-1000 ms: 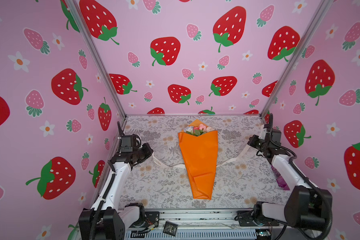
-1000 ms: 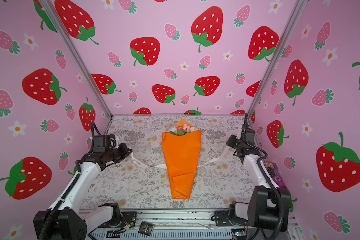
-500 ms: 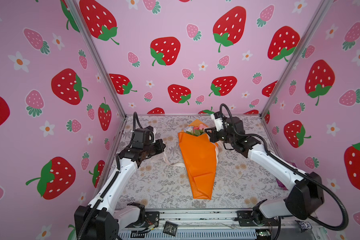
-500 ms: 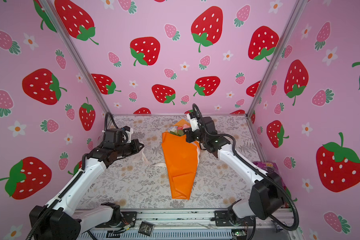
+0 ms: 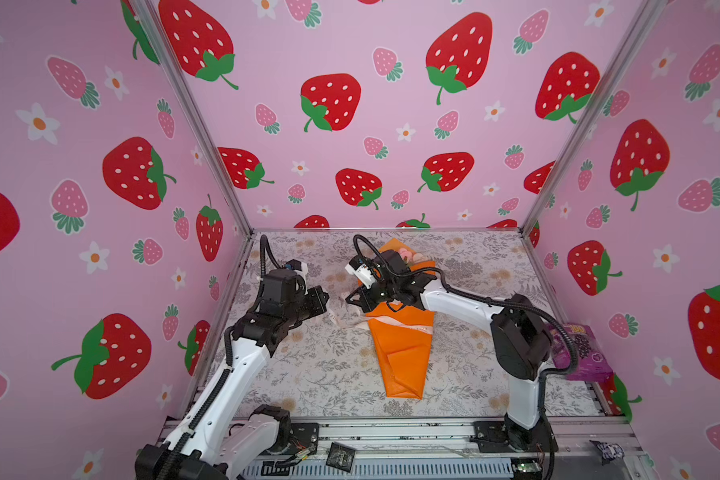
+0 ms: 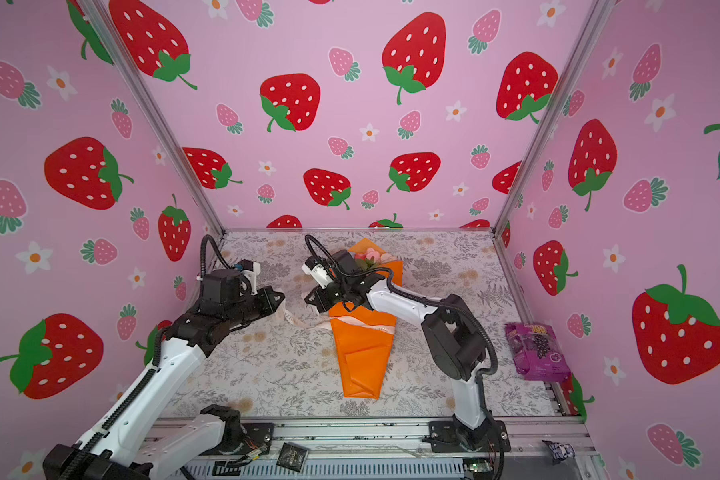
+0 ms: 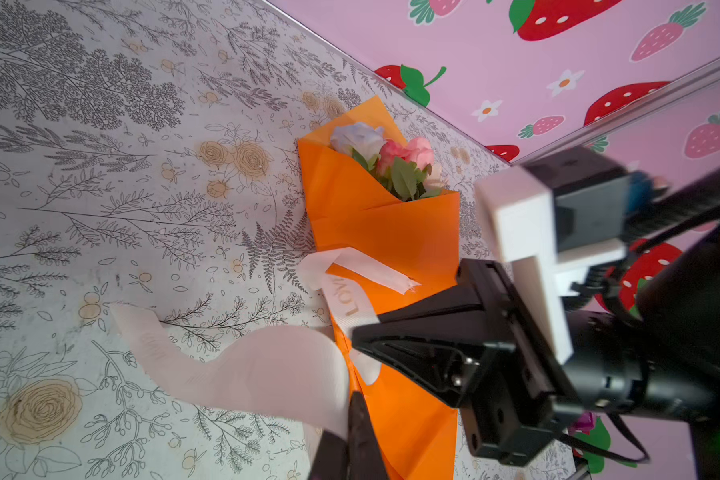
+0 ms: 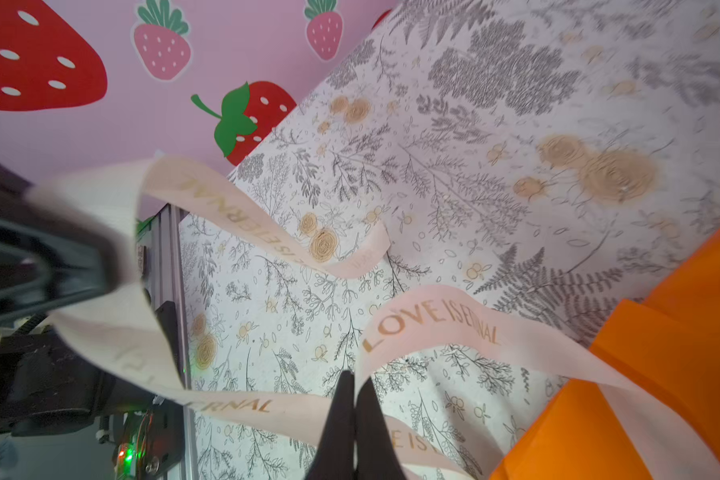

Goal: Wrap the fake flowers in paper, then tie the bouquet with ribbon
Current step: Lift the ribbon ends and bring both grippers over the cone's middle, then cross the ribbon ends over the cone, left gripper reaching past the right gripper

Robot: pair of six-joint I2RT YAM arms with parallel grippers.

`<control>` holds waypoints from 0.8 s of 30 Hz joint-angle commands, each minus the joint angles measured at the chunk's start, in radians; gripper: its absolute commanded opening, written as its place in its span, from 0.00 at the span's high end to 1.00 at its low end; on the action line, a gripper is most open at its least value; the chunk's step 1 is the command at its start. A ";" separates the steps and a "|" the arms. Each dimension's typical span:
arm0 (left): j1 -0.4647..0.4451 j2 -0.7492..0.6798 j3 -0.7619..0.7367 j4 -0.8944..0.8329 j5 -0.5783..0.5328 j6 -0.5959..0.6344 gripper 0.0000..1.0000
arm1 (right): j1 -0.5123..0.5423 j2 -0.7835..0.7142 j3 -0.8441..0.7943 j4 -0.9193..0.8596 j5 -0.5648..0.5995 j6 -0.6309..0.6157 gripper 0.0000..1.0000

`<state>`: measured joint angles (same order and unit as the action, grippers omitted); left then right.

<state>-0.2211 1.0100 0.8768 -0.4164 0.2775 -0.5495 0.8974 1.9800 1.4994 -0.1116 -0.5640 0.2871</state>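
Top view: pinches ribbon (image 5: pixel 400 324) in closed left gripper (image 5: pixel 324 300), apart from bouquet (image 5: pixel 400 353); clamps it with shut right gripper (image 5: pixel 350 300) just beside bouquet's edge.

The bouquet of fake flowers (image 7: pixel 395 166) shows pink and white roses with green leaves in a plain orange paper cone (image 7: pixel 375 237); the cream ribbon (image 8: pixel 433 324) bears gold lettering, the table cover (image 5: pixel 316 365) grey ferns and tan roses on white, the walls (image 5: pixel 350 50) red strawberries on pink, beside a purple packet (image 6: pixel 537 353)
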 commanded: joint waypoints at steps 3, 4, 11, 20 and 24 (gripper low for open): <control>-0.007 -0.001 -0.009 0.024 0.018 0.001 1.00 | 0.009 0.011 0.053 -0.040 -0.098 -0.034 0.91; -0.008 -0.002 -0.007 0.024 0.020 0.005 1.00 | 0.008 0.011 0.063 -0.055 -0.110 -0.047 0.87; -0.023 0.031 0.039 0.019 0.074 0.062 1.00 | -0.034 -0.190 -0.119 0.059 -0.002 -0.023 0.59; -0.169 0.304 0.313 -0.097 0.174 0.278 1.00 | -0.277 -0.599 -0.640 0.406 0.179 0.226 0.54; -0.278 0.481 0.507 -0.183 0.240 0.406 1.00 | -0.400 -0.759 -0.839 0.498 0.253 0.224 0.55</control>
<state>-0.4385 1.4055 1.2617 -0.4984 0.4335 -0.2897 0.5343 1.2938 0.7441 0.2623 -0.3820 0.4786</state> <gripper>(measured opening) 0.041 0.455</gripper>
